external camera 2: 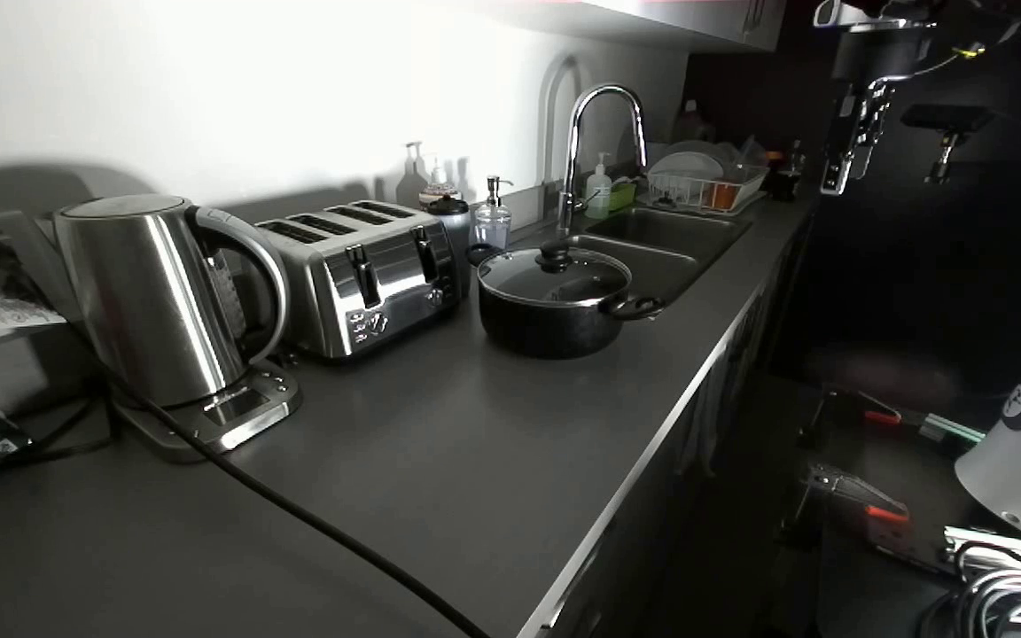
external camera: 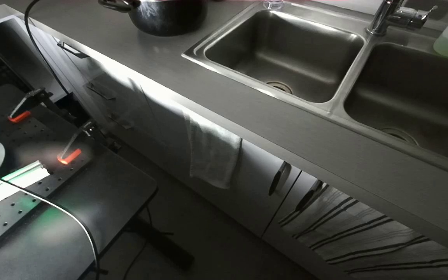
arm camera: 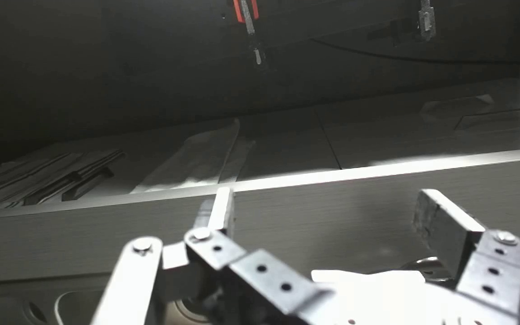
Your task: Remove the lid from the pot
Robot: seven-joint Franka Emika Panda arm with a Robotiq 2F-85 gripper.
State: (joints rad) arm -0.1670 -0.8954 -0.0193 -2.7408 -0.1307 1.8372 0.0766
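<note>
A black pot point(external camera 2: 546, 332) on a grey counter point(external camera 2: 440, 443) is covered by its see-through lid point(external camera 2: 518, 276); the gripper point(arm camera: 327, 211) is spread wide, with nothing held in it

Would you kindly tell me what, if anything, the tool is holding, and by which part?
Nothing is held: the tool stands open, and the lid rests on the pot.

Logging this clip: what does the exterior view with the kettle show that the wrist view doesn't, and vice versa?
Only in that exterior view: the steel kettle, the toaster, the faucet and the lid, resting on the pot.

Only in the wrist view: a striped cloth and part of a sink drain.

Both share the gripper, the countertop, the sink, an orange-handled clamp and perhaps the pot's handle.
</note>
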